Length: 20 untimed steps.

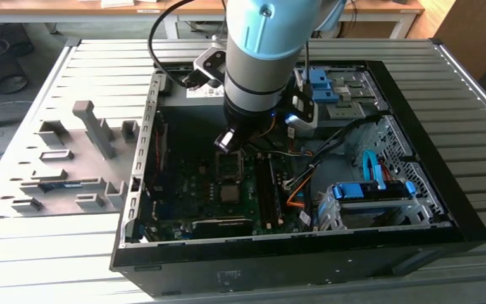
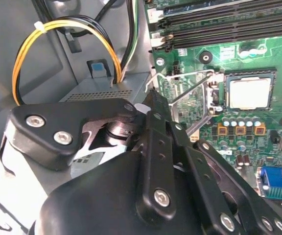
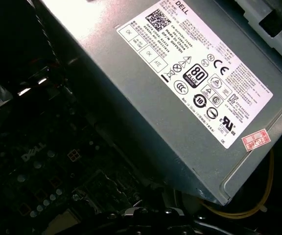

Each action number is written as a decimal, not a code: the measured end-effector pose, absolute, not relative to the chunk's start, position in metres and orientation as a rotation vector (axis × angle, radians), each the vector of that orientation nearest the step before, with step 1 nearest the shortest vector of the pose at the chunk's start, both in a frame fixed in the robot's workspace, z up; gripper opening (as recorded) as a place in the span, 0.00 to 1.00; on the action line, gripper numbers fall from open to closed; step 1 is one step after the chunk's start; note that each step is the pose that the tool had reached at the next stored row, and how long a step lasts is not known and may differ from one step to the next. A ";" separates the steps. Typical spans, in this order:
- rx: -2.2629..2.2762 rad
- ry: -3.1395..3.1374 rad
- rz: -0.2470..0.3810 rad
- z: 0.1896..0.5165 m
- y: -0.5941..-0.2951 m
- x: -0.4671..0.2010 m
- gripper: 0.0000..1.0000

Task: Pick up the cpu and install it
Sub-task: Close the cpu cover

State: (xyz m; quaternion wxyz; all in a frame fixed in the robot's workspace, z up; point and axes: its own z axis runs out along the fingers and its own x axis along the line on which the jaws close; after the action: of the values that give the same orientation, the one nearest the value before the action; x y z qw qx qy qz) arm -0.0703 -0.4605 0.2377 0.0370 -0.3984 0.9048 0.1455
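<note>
Inside the open computer case (image 1: 412,209), which lies on a slatted grey surface (image 1: 83,76), the arm (image 1: 264,57) reaches down over the far part of the motherboard (image 1: 218,202). Its hand (image 2: 155,147) hangs low beside the grey power supply (image 3: 190,98), near a loop of yellow and black cables (image 2: 58,29). The hand is fully shut, and nothing can be seen held in it. The cpu (image 2: 249,93) lies flat in the socket with its dull silver face up; in the exterior view it is the pale square (image 1: 228,192) near the middle of the board, just nearer than the hand. The socket's metal frame (image 2: 192,98) is swung up and open, standing between the hand and the chip, and its thin lever (image 2: 160,78) is raised too. Judging from this, the chip appears already seated and the retention frame is the part left unclosed. To do this stage well, I would keep the hand clear of the chip's face and of the memory slots (image 2: 219,24) on the right side, work straight down onto the frame rather than at a slant, and watch that the cables do not snag the wrist.
</note>
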 end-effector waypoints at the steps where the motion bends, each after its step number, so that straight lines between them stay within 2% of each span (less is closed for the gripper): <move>1: -1.225 2.777 0.447 0.238 -0.462 -0.070 0.10; 15: -1.259 2.768 0.442 0.238 -0.477 -0.071 0.10; 17: -1.270 2.777 0.416 0.238 -0.478 -0.071 0.10; 20: -1.291 2.803 0.344 0.238 -0.478 -0.071 0.10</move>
State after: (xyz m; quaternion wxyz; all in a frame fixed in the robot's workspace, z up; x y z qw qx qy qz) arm -0.0709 -0.4777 0.2377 0.0183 -0.4157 0.9025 0.1109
